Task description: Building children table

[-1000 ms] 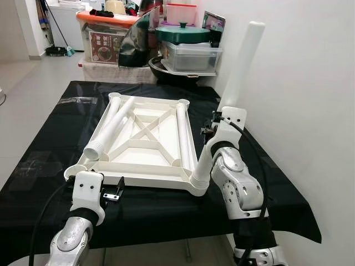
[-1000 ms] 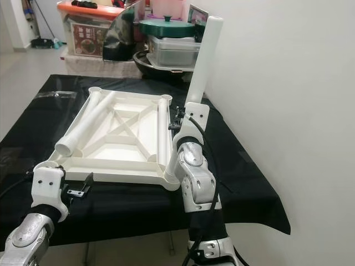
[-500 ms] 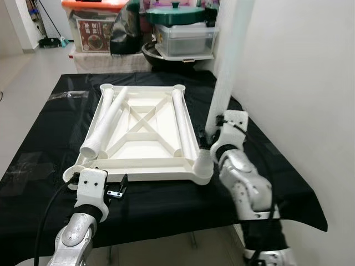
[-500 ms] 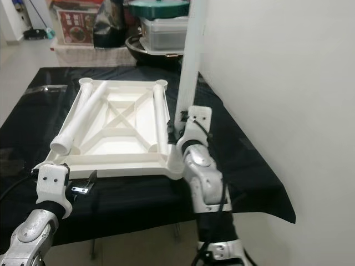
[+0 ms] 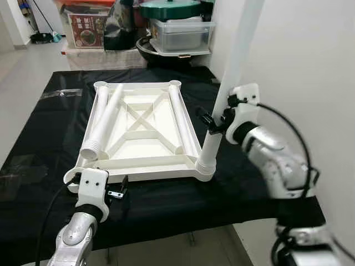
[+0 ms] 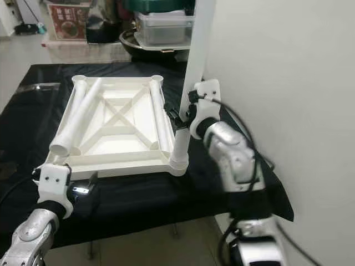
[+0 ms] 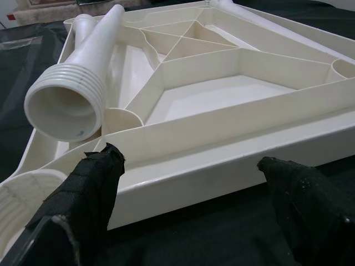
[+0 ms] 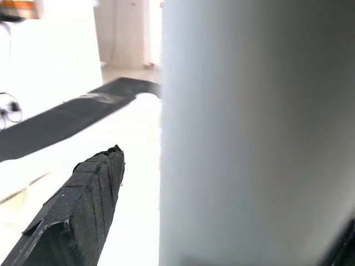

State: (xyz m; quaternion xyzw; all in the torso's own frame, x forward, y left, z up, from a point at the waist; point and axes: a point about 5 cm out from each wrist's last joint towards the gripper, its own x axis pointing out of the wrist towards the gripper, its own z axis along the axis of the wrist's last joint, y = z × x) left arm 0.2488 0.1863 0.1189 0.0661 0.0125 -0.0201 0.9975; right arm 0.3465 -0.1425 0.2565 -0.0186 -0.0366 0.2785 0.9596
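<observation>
An upside-down white tabletop [image 5: 150, 172] lies on the black-covered table [image 5: 50, 138]. My right gripper [image 5: 213, 123] is open around a long white leg [image 5: 236, 61] about a third of the way up. The leg stands nearly upright, its lower end in the near right corner socket [image 5: 204, 169]. In the right wrist view the leg [image 8: 255, 133] sits beside one black finger [image 8: 77, 216]. Three loose legs lie inside the tabletop, two along the left [image 5: 105, 124] and one along the right [image 5: 183, 122]. My left gripper [image 7: 191, 160] is open, just in front of the near left edge.
Behind the table stand storage boxes [image 5: 180, 36], a green lidded pot [image 5: 169, 8] and a dark pan [image 5: 150, 52]. A white wall [image 5: 310, 66] runs close along the right. The black cloth hangs over the near edge [image 5: 166, 227]. Open floor [image 5: 22, 72] lies to the left.
The camera has shifted. My right arm has reached out and brought the leg from a lean to nearly upright at the near right corner. The left gripper has stayed by the front edge.
</observation>
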